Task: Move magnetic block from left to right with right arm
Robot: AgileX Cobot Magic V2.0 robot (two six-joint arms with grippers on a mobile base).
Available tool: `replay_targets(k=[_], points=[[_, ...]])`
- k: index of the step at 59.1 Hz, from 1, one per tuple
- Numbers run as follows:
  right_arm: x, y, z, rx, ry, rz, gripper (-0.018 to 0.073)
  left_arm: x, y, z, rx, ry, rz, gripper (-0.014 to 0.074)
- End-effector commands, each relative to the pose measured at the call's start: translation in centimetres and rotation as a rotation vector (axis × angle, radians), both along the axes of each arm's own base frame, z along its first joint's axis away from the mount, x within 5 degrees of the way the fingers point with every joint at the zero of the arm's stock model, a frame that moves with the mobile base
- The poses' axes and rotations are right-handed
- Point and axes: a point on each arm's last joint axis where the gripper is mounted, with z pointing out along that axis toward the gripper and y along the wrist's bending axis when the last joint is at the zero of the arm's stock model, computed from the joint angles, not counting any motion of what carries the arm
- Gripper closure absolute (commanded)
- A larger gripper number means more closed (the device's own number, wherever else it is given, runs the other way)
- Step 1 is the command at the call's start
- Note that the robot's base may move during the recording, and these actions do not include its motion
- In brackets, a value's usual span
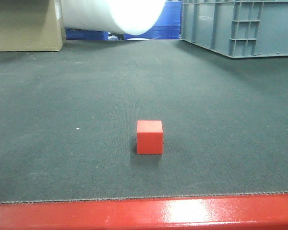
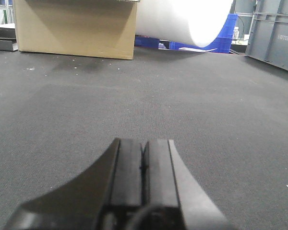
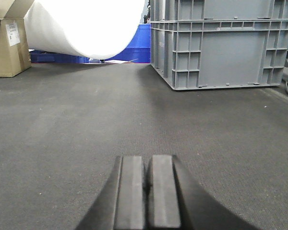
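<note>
The magnetic block [image 1: 150,137], a small bright-red cube, rests alone on the dark mat near the middle of the front view, close to the red front edge. Neither wrist view shows it. My left gripper [image 2: 143,142] is shut, its two dark fingers pressed together with nothing between them, well above bare mat. My right gripper [image 3: 147,158] is likewise shut and empty, pointing across the mat toward the grey crate. No gripper appears in the front view.
A grey plastic crate [image 1: 240,26] stands at the back right. A cardboard box [image 1: 25,24] sits at the back left, a large white roll [image 1: 116,14] between them over blue bins [image 1: 158,26]. A red strip [image 1: 144,213] borders the mat's front.
</note>
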Motion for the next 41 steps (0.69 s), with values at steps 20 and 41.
replay_targets(k=[20,41], points=[[-0.31,-0.03,1.11,-0.012,-0.117,-0.008,0.0502,-0.12,-0.03,0.54,-0.007,-0.090,-0.006,0.0713],[-0.31,-0.03,1.11,-0.012,-0.117,-0.008,0.0502,-0.12,-0.03,0.54,-0.007,-0.090,-0.006,0.0712]])
